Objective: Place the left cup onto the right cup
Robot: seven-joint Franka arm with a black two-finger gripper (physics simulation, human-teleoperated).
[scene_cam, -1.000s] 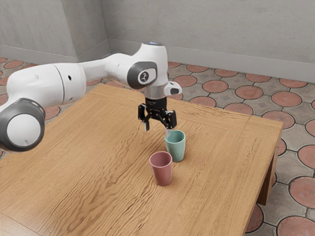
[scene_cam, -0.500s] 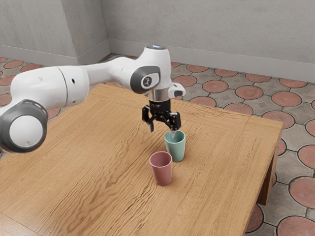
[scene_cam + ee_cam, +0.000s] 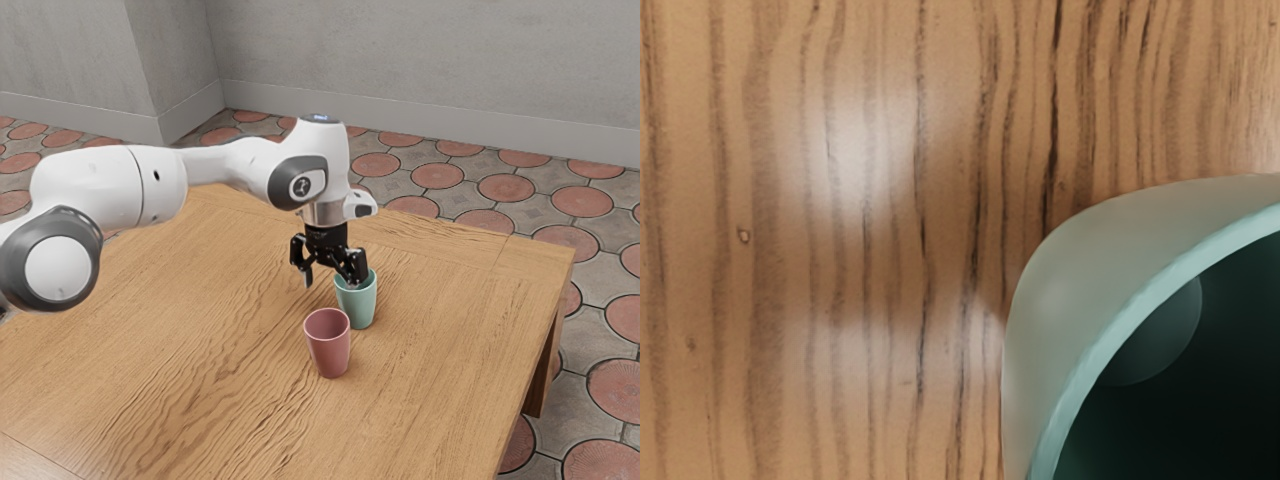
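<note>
One pink cup [image 3: 328,342], teal cup [image 3: 357,300] rim partly behind end effector [image 3: 331,277]

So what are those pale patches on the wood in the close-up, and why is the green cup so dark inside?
Wrist view: the pale patches look like soft glare on the table, not stains; the teal cup gets little light deep inside, save one faint round gleam. Exterior view: the light is even, the teal cup and pink cup casting only faint shadows.
</note>
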